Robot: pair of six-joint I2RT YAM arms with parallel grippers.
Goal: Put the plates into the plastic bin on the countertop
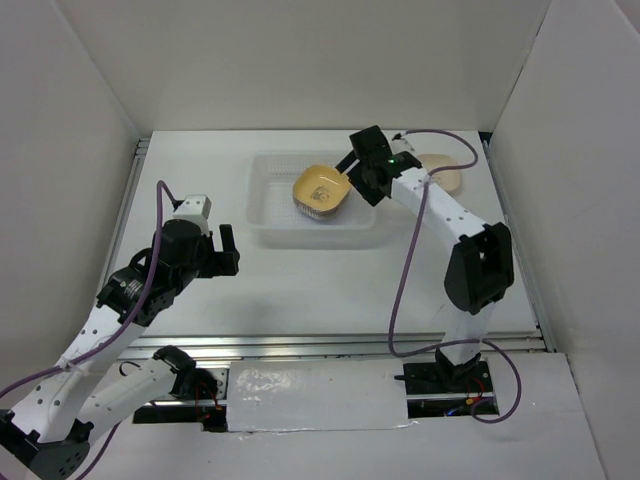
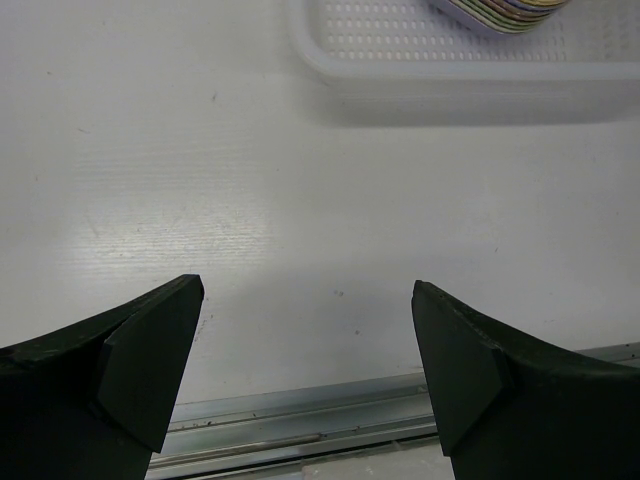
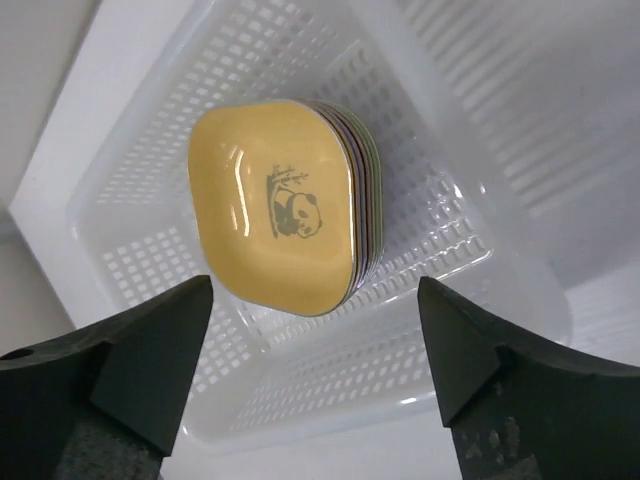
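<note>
Top view: on the white bench (image 1: 300,290), a clear, low-walled plastic bin (image 1: 272,205) with rounded corners, holding a stack of rounded-square plates (image 1: 320,190), glossy yellow uppermost. Outside it, far right, one cream plate (image 1: 443,172).

Left wrist: left jaws spread wide, empty, over matte bench near the metal rail (image 2: 300,420).

Right wrist: right jaws spread wide, empty, above the stack. Small panda mark (image 3: 291,207) centred on the yellow plate (image 3: 235,215), with dotted mesh beneath.
</note>
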